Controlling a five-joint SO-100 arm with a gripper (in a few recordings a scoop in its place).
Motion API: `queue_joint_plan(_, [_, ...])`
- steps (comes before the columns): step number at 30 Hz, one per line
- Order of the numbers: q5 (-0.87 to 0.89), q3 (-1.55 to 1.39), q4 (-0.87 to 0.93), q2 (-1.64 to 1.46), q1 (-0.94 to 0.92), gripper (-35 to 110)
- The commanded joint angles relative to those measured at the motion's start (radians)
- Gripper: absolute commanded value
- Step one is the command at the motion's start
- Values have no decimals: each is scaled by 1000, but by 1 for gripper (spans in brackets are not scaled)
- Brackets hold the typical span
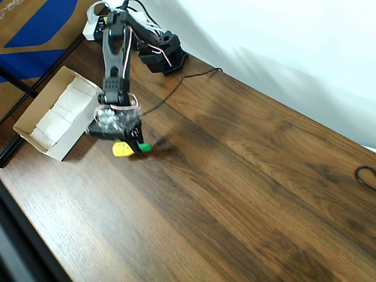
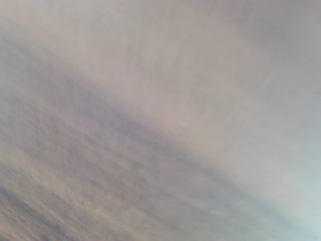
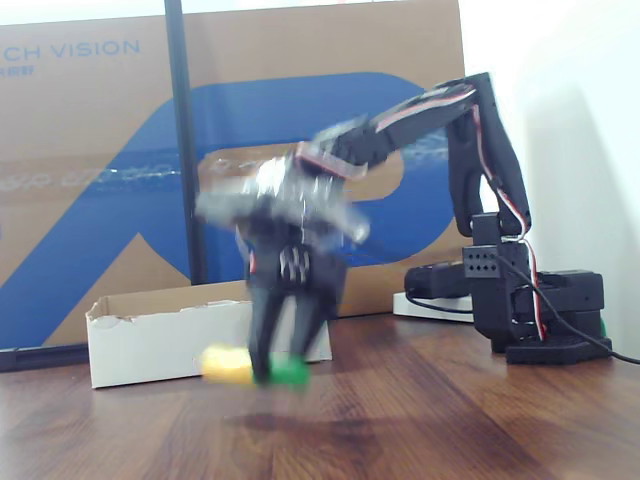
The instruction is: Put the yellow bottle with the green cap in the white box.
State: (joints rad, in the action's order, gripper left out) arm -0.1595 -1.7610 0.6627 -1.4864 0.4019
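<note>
We see the pincer clenched on the yellow bottle with the green cap, gripping it crosswise near the neck, so the yellow body sticks out to one side and the cap to the other. In the fixed view the bottle hangs just above the wooden surface, in front of the white box. In the overhead view it sits just beside the near right corner of the white box, outside it. The arm is smeared with motion blur in the fixed view, and the wrist view is too blurred to read.

We judge the main risk to be the narrow hold on a small, smooth bottle: a fast swing could twist it or let it slip out short of the box. Carried this low, it could also strike the box wall and push the light cardboard aside, so we would want more height before crossing the rim.
</note>
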Motion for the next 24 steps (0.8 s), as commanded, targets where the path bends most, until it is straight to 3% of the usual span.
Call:
queue_joint_plan(1, [8, -35, 15, -224, -23, 0])
queue_joint_plan(13, [95, -181, 67, -663, -244, 0])
queue_joint_plan(24, [156, -170, 140, -799, -451, 0])
